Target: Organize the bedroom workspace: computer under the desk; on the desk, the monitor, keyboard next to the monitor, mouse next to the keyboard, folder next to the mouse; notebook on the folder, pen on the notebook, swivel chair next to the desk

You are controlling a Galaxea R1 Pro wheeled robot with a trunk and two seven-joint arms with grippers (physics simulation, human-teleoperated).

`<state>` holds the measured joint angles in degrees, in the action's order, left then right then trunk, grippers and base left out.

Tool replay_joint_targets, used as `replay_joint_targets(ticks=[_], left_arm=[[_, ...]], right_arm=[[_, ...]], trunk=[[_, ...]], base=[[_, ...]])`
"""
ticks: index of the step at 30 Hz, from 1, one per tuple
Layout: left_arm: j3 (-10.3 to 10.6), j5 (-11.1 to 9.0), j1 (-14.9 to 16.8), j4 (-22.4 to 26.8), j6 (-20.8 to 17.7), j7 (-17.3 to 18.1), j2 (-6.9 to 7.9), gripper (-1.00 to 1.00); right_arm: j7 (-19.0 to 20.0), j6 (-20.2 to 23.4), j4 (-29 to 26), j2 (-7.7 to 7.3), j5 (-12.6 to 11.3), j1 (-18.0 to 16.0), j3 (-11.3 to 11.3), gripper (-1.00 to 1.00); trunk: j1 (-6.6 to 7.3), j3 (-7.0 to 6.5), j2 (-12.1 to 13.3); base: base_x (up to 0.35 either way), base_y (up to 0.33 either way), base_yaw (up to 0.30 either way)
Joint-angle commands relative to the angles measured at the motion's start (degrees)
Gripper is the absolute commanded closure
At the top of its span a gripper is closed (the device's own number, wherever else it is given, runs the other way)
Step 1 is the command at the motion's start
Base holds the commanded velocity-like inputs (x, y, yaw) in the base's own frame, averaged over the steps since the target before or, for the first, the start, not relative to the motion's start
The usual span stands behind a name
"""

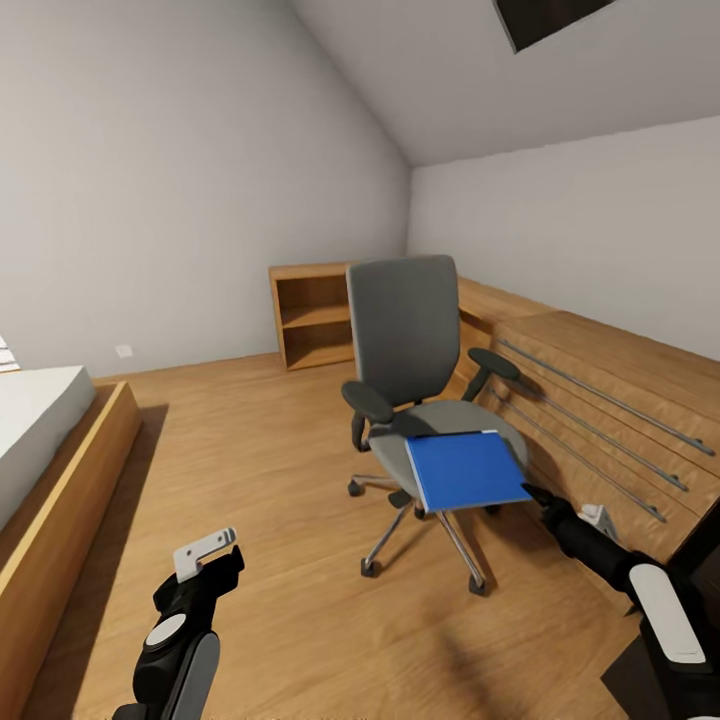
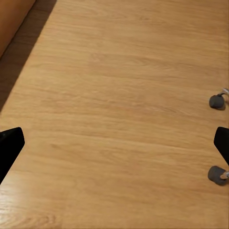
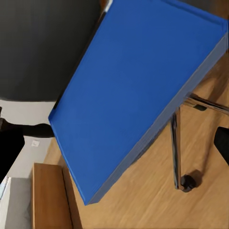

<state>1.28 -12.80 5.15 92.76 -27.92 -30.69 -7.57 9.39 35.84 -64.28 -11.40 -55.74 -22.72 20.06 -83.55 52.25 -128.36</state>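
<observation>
The folder (image 1: 466, 470) lies on the chair (image 1: 415, 370) seat, overhanging its front edge, so that step looks undone. Right pincer (image 1: 534, 494) is open just beside the folder; left pincer (image 1: 205, 553) is open, empty, over the floor (image 1: 280, 480).

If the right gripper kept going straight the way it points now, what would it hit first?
Most likely the blue folder on the chair seat: it lies straight ahead between the open fingers, though how far off is unclear.

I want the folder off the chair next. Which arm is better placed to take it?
The right. Its tool sits open at the near corner of the blue folder on the swivel chair. The left tool hangs open over bare floor, well away from the seat.
</observation>
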Motion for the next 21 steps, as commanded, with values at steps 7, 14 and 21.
replay_joint_targets(ticks=[7,14,21], left_arm=[[0.32,-0.56,0.04,0.06,-0.12,-0.51,0.01,-1.0],[1.69,-0.49,0.04,0.06,-0.12,-0.55,0.01,-1.0],[1.79,-0.47,0.04,0.06,-0.12,-0.53,0.01,-1.0]], right_arm=[[-0.19,-8.69,1.02,0.29,-0.05,-0.04,2.19,-1.0],[-0.66,-19.28,2.0,2.84,-2.0,-0.04,2.28,-1.0],[-3.63,-25.43,2.14,3.62,-10.14,-0.08,2.83,-1.0]], trunk=[[-1.53,1.32,-2.85],[-3.07,2.57,-5.65],[-4.61,3.83,-8.46]], base=[[0.0,0.0,0.0],[0.0,0.0,0.0],[0.0,0.0,0.0]])
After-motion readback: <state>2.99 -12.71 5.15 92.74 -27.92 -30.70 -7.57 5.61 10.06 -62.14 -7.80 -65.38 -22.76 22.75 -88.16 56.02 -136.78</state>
